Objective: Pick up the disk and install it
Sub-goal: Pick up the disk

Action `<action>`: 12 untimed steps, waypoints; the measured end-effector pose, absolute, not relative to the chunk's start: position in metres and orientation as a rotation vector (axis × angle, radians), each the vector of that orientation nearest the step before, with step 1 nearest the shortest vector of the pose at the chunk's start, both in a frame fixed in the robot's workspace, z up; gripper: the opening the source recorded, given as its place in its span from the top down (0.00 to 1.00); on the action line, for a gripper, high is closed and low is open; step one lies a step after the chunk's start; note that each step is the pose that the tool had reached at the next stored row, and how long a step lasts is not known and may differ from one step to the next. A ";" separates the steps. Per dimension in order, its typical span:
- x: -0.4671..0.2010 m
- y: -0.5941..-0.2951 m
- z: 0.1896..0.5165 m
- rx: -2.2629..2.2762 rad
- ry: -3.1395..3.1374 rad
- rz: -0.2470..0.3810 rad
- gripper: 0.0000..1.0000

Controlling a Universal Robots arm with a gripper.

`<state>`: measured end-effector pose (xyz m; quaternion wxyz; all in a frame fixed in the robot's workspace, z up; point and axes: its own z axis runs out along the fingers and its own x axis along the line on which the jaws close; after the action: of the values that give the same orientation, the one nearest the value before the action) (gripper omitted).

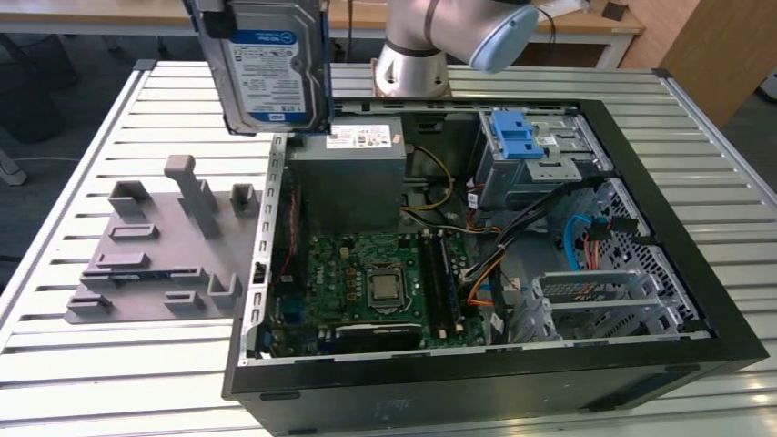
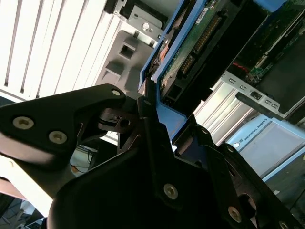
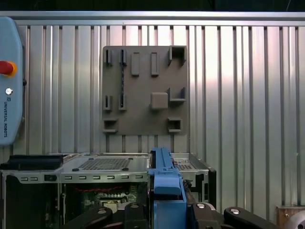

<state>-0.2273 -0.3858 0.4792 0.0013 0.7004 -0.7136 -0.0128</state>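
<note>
The claw (image 2: pixel 148 109) pinches the disk (image 1: pixel 277 68) by its blue bracket, holding it upright over the open computer case (image 1: pixel 486 393) on the bench (image 1: pixel 73 382).

Slatted metal table (image 1: pixel 109 373), grey fixture plate (image 1: pixel 152 259), open computer case (image 1: pixel 486 378)

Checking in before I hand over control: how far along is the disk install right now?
Done: the pickup. The disk is off the grey holder plate and held upright in the air by the open computer case. In hand: the gripper is shut on its blue bracket. Left: the install. The disk is not yet in the drive cage.
</note>
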 end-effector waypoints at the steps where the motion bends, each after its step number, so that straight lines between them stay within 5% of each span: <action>1: -0.223 -0.386 0.479 2.199 -2.240 -0.041 0.64; 12: -0.201 -0.386 0.498 2.201 -2.242 -0.045 0.64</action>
<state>-0.2011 -0.3863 0.4977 -0.0002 0.7004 -0.7136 -0.0143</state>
